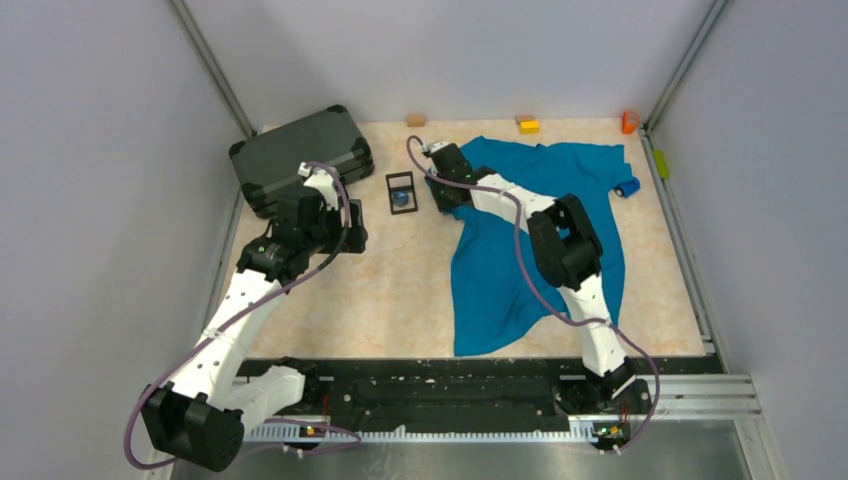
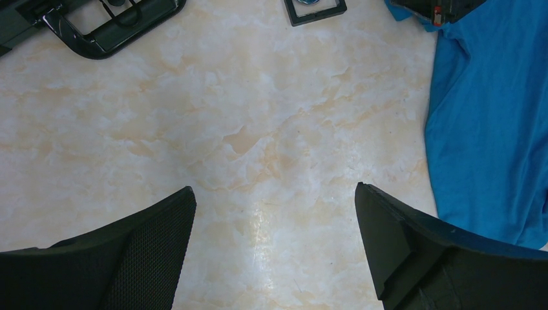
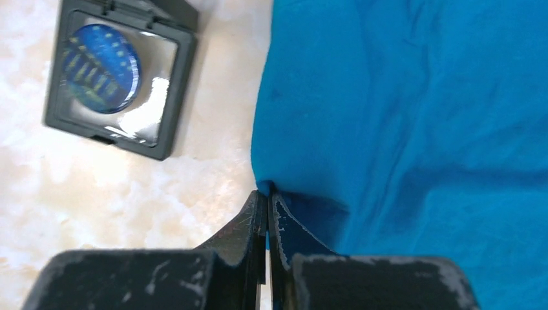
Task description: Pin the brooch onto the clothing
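Right end effector (image 3: 266, 194) closed, pinching T-shirt (image 3: 420, 116) edge

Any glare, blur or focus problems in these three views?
Top external: even light, faint shadows. Left wrist: soft sheen on the table, otherwise sharp. Right wrist: white glare on the cover of the frame beside the brooch; brooch and T-shirt slightly blurred.

Left end effector (image 2: 274, 192) wide, right end effector (image 3: 266, 197) closed
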Robot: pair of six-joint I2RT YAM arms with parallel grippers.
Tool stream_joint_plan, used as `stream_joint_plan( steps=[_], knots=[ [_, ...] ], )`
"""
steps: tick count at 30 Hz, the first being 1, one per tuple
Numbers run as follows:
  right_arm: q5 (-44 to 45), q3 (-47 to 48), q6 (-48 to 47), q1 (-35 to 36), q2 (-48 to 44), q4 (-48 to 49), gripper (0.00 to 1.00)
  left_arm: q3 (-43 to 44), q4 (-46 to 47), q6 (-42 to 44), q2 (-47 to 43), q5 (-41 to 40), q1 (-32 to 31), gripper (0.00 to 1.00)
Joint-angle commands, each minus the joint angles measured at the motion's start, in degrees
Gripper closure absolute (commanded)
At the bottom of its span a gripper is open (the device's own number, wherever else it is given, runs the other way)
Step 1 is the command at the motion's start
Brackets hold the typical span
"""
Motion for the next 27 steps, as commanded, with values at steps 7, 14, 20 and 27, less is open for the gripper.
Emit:
stream_joint_plan(
  steps=[7,14,20,27],
  knots=[
    [-16.8,-3.0,12.6,0.4,-9.4,3.8,1.00,-0.2,2.1,-0.3,-0.4,2.6,0.3,0.04],
    [-22.7,-6.0,19.0,0.1,-8.9,10.0,0.98,-0.3,2.3,-0.3,-0.4,3.3,0.3,0.04],
    [-19.6,-7.7,17.3,-0.1,-13.4,9.9,0.54,-0.2,2.1,-0.2,-0.3,3.0,0.3,0.04],
    [-8.3,-19.0,12.0,-0.9,-26.2,8.2,0.32,-0.2,2.1,-0.1,-0.6,3.1,0.3,0.04]
  ],
)
